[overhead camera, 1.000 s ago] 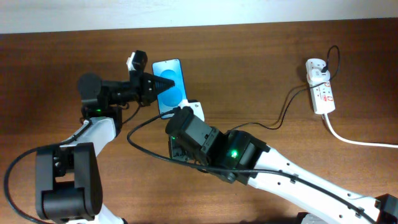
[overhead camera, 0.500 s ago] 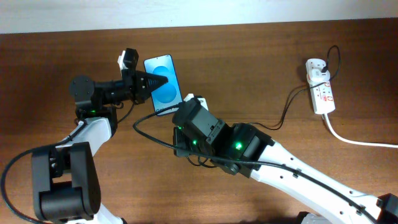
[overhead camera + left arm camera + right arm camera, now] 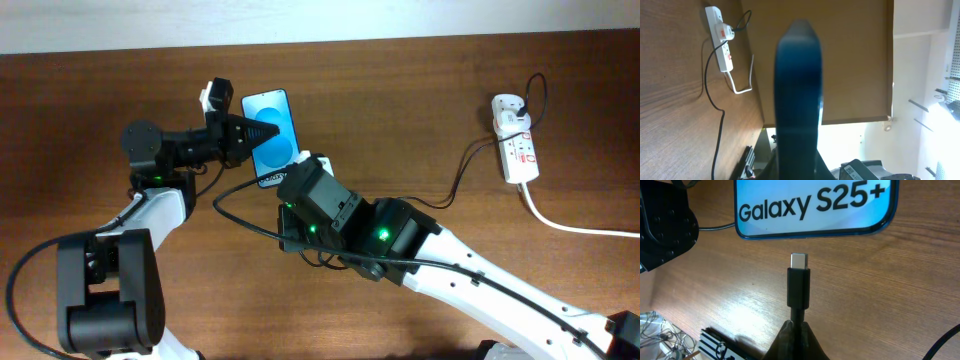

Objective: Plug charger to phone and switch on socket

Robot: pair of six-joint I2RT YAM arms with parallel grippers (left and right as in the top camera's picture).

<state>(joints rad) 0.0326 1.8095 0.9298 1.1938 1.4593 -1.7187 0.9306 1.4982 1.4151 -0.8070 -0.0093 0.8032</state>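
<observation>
Wood table; charger tip toward phone

Wooden table: socket, charger cable.

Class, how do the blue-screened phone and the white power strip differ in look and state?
The black-framed phone shows a blue screen; the plastic power strip is white with red markings. The left fingers pinch the phone; the strip lies untouched. The strip carries a white plug; the phone's edge has nothing in it, the black connector tip just short. Both are slim oblongs.
</observation>
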